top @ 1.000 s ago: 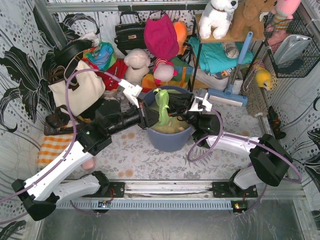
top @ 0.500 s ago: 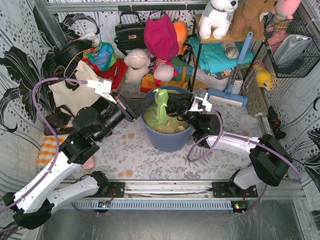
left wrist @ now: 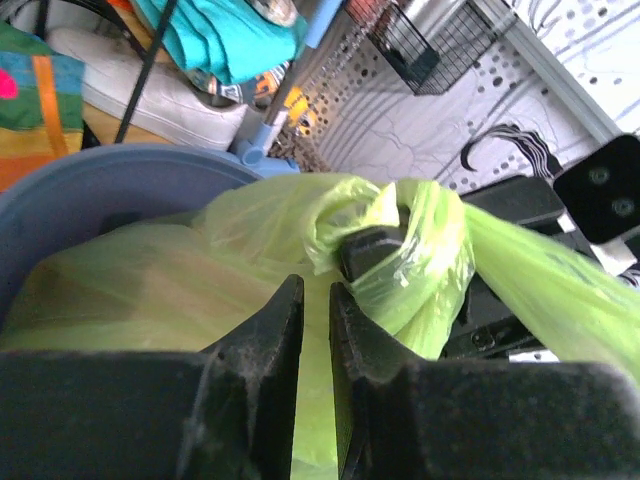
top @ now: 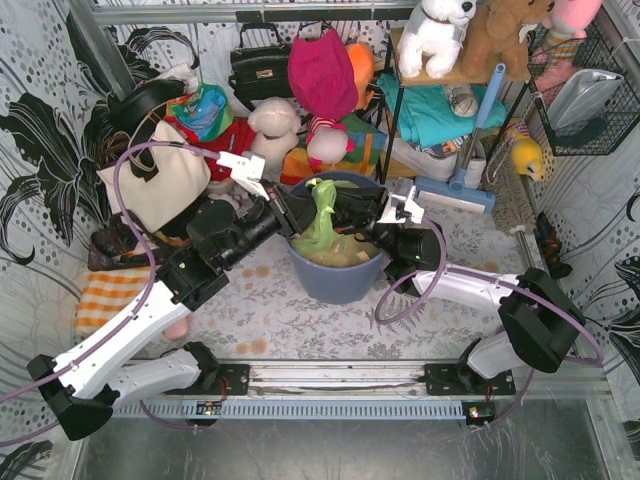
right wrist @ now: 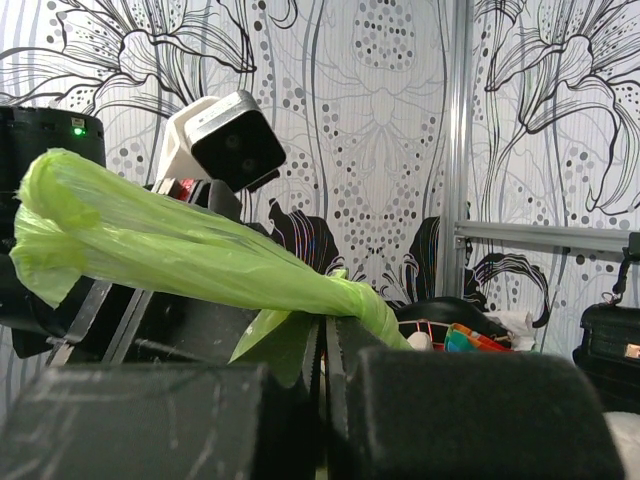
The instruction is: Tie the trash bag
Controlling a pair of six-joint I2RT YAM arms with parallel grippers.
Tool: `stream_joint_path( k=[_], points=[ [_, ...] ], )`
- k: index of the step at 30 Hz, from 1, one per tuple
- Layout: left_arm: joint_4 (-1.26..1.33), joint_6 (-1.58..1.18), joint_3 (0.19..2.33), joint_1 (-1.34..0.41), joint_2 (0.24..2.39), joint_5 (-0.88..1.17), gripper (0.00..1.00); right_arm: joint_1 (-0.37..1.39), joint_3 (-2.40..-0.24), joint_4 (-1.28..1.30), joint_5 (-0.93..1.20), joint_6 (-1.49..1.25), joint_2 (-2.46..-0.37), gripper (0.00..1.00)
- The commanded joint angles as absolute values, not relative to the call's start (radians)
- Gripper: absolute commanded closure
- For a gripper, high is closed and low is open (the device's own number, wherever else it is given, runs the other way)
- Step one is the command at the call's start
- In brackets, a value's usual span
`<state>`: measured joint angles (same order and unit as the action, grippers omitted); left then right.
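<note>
Trash bag [top: 322,212] in blue bin [top: 335,282], centre of overhead frame, neck twisted upright. Left wrist: left hand [left wrist: 315,290] narrowly parted, just short of the loop — best eased in before pinching. Right wrist: right hand [right wrist: 322,335] clamped on the neck — hold taut.

site: mock home-clutter robot cell | cues: floral wallpaper panels [top: 40,160], aluminium rail [top: 340,372], plush toys [top: 437,35], handbag [top: 260,68], mop [top: 487,105], wire basket [top: 585,125]

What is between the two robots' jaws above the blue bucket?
The twisted green neck of the trash bag, rising from the bin; the right jaws pinch it. The top view shows it.
</note>
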<state>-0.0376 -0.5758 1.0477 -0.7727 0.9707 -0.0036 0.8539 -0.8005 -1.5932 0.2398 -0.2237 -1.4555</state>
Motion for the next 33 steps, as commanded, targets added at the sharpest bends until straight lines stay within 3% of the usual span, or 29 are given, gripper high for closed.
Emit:
stream_joint_path(
  k=[1, 16, 19, 25, 33],
  points=[
    [0.106, -0.511, 1.015, -0.775, 0.951, 0.174, 0.75, 0.857, -0.828, -1.681, 0.254, -0.246, -1.434, 1.0],
    [0.13, -0.304, 0.935, -0.773, 0.843, -0.029, 0.72, 0.857, -0.822, -1.681, 0.266, -0.26, -1.425, 1.0],
    [0.135, -0.25, 0.938, -0.773, 0.812, -0.013, 0.67, 0.857, -0.822, -1.681, 0.273, -0.262, -1.425, 1.0],
    [0.004, -0.235, 1.074, -0.772, 0.829, -0.118, 0.66, 0.857, -0.819, -1.675, 0.284, -0.258, -1.425, 1.0],
    [-0.186, -0.242, 1.313, -0.773, 0.966, -0.04, 0.63, 0.857, -0.824, -1.672, 0.28, -0.26, -1.433, 1.0]
  ],
)
